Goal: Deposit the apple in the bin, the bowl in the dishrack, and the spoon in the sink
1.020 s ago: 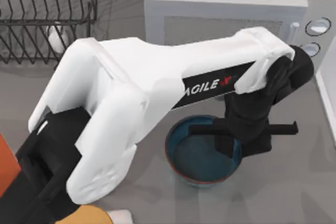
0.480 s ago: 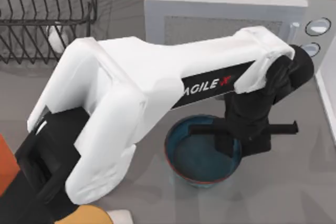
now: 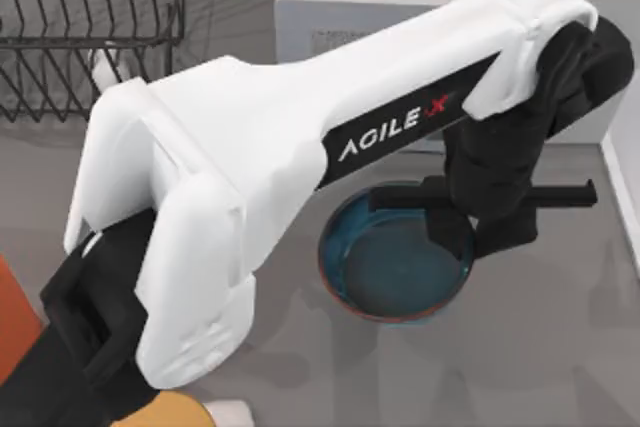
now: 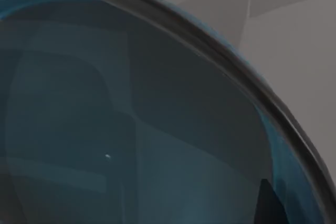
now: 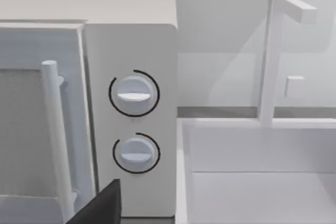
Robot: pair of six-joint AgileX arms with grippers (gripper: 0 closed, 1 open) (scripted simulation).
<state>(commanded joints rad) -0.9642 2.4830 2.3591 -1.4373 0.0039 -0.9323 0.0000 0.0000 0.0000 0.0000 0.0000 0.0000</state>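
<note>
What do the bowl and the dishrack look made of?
The bowl: likely glazed ceramic, with a smooth teal surface, soft reflections inside and a thin reddish-brown rim. The dishrack: probably black coated metal wire, thin rods with open sides.

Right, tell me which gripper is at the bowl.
The left gripper: it stands at the bowl's right rim in the top view, and its wrist view looks into the teal inside. The right wrist view faces the microwave and sink instead.

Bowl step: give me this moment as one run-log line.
phase: bowl pickup | left gripper: at the bowl right rim | bowl: held just above grey table, right of centre | dishrack: top-left, bowl not in it | right arm: faces microwave and sink
</note>
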